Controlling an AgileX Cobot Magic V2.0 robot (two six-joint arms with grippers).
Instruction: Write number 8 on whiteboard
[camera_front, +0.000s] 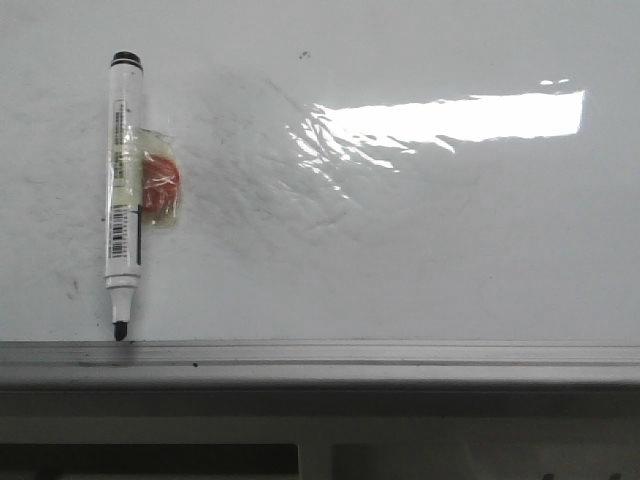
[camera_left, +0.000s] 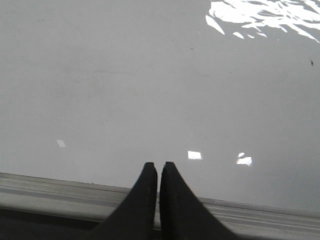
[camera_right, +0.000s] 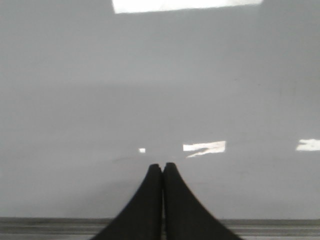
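Note:
The whiteboard (camera_front: 400, 250) is a glossy white board with faint grey smudges and bright glare. No figure eight shows on it in any view. A white marker (camera_front: 124, 190) with a black cap end and its black tip bared lies at the board's left, tip pointing toward the grey edge rail (camera_front: 320, 358). An orange-red piece wrapped in clear tape (camera_front: 160, 190) sticks to its side. My left gripper (camera_left: 158, 165) is shut and empty over the rail. My right gripper (camera_right: 162, 166) is shut and empty over the board (camera_right: 160, 100). Neither gripper shows in the front view.
The grey metal rail (camera_left: 60, 187) runs along the board's near edge, with a pale frame below it (camera_front: 320, 440). A bright window reflection (camera_front: 450, 118) lies across the upper right of the board.

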